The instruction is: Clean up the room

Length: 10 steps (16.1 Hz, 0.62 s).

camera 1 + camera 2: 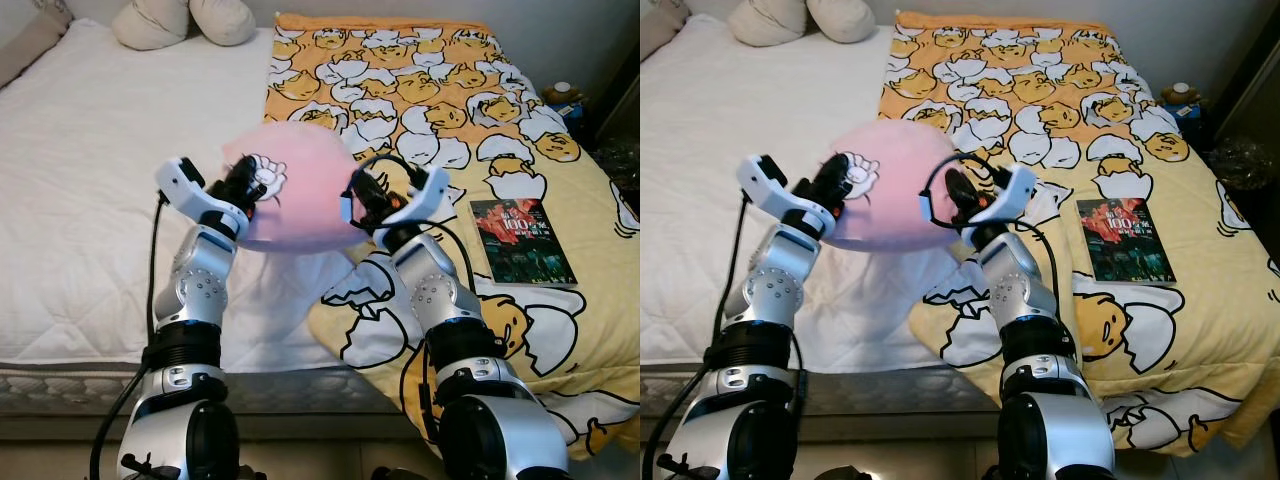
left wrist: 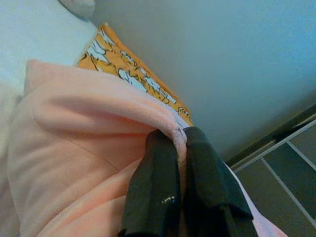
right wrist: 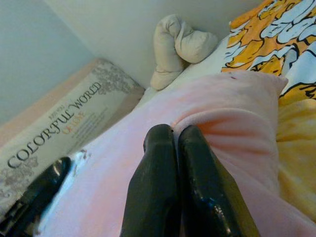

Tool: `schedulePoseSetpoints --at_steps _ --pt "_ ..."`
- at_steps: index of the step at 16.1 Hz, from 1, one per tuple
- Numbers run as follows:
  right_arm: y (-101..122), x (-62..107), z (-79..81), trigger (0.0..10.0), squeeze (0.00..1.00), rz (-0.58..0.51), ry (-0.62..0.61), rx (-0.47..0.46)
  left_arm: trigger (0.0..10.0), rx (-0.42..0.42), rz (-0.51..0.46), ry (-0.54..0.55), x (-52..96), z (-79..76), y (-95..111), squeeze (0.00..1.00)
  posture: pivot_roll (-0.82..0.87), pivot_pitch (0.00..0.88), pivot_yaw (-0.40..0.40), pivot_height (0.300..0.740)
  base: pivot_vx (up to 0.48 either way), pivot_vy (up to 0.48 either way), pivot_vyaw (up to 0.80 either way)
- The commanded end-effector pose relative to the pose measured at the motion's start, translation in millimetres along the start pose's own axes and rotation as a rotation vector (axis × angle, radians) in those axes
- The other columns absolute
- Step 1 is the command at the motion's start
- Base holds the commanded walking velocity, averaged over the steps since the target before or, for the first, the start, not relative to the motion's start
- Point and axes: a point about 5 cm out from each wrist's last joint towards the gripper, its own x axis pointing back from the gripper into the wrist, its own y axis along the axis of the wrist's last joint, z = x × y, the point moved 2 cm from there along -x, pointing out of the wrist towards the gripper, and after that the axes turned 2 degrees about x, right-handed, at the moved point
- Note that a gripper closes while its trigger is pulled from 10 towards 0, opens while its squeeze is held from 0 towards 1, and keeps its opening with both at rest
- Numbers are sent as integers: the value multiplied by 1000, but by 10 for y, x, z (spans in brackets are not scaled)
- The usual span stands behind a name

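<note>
Nearest the robot, the 2 silver arms reach forward over the bed's edge [image 1: 60, 372] and meet on the pink pillow [image 1: 300, 190], which hangs lifted just above the bed between them. The left hand [image 1: 262, 184] pinches the pillow's left end; in its wrist view the 2 black fingers [image 2: 158, 192] sit together with a fold of pink fabric clamped between them. The right hand [image 1: 368, 192] does the same at the right end, its fingers [image 3: 197, 192] pressed together on a ridge of the pink fabric. So the pillow's long axis runs left to right, spanning hand to hand, and neither arm is nearer: each holds 1 end.

To the right lies the yellow egg-print blanket [image 1: 440, 100], with a dark book [image 1: 520, 242] lying flat on it, well apart from the pillow. Farther off, straight ahead and to the left, 2 beige cushions [image 1: 185, 20] rest at the head of the white mattress [image 1: 90, 180]. That is likely where the pillow belongs, so the coming move would carry it forward and leftward with both arms together.
</note>
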Motion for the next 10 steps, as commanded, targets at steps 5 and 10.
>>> schedulePoseSetpoints --at_steps 5,10 --pt "-3 -8 52 0 0 11 -20 239 0 -322 -26 8 67 -8 95 0 -23 0 -17 740 0 353 95" --pt "-70 -21 91 0 0 24 -3 280 0 -359 -28 28 73 24 78 0 -19 0 -20 740 0 480 449"
